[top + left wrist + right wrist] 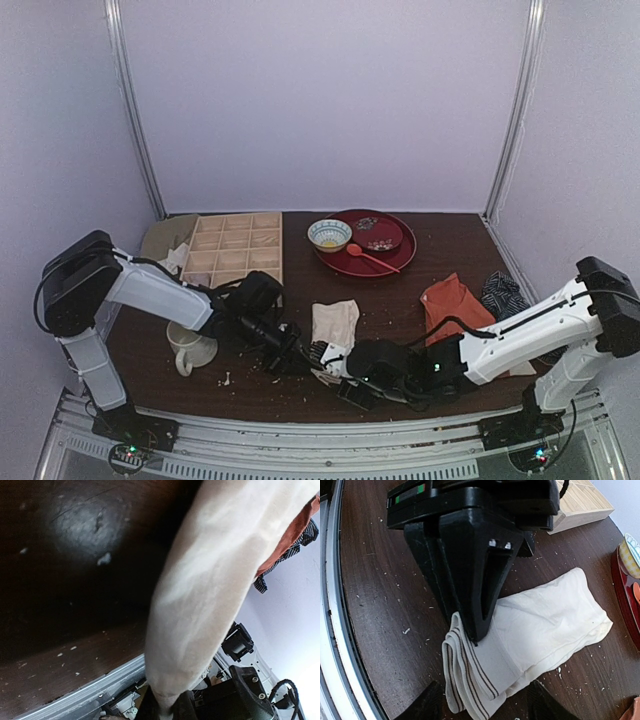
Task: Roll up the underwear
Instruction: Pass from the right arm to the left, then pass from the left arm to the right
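The cream underwear (335, 322) lies folded into a long strip at the middle of the dark table, with its striped waistband end toward the near edge. My left gripper (300, 355) is shut on that waistband end. In the left wrist view the fabric (210, 595) rises out of the shut gripper (170, 707). The right wrist view shows the underwear (545, 615) with the left gripper (474, 635) pinching its folded band. My right gripper (485, 707) is open, one fingertip on each side of the band's end without touching it. It sits just near-right of the left gripper (345, 385).
A cream mug (190, 347) stands on the near side of the left forearm. A wooden compartment tray (235, 250) is at the back left, and a red plate (392, 258) with a bowl and a spoon at the back. An orange-red garment (452, 305) and a dark striped cloth (503, 295) lie on the right. Crumbs dot the table.
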### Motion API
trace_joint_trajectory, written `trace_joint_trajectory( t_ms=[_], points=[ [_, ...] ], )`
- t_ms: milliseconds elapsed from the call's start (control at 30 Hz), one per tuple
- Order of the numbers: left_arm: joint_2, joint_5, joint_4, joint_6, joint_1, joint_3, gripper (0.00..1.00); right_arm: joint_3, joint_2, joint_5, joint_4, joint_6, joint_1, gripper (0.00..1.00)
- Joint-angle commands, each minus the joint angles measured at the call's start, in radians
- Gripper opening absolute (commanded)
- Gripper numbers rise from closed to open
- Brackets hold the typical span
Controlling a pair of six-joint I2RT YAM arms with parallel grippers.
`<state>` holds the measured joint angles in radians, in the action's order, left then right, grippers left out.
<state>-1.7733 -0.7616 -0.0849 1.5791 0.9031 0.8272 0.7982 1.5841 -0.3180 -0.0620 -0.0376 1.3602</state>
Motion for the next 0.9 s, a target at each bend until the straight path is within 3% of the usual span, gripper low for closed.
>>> trace_joint_trajectory(
  t_ms=[0,400,867],
  points=[
    [-0.005,-0.024,-0.014,-0.01,-0.009,0.01,0.0,0.039,0.031,-0.029,-0.038,-0.052,0.007,0.57],
    [-0.017,-0.028,-0.035,0.002,-0.019,0.011,0.0,0.059,0.129,-0.032,-0.068,-0.085,0.008,0.63],
    [-0.017,-0.033,-0.046,0.011,-0.026,0.005,0.0,0.059,0.164,-0.11,-0.097,-0.087,0.009,0.59]
  ],
)
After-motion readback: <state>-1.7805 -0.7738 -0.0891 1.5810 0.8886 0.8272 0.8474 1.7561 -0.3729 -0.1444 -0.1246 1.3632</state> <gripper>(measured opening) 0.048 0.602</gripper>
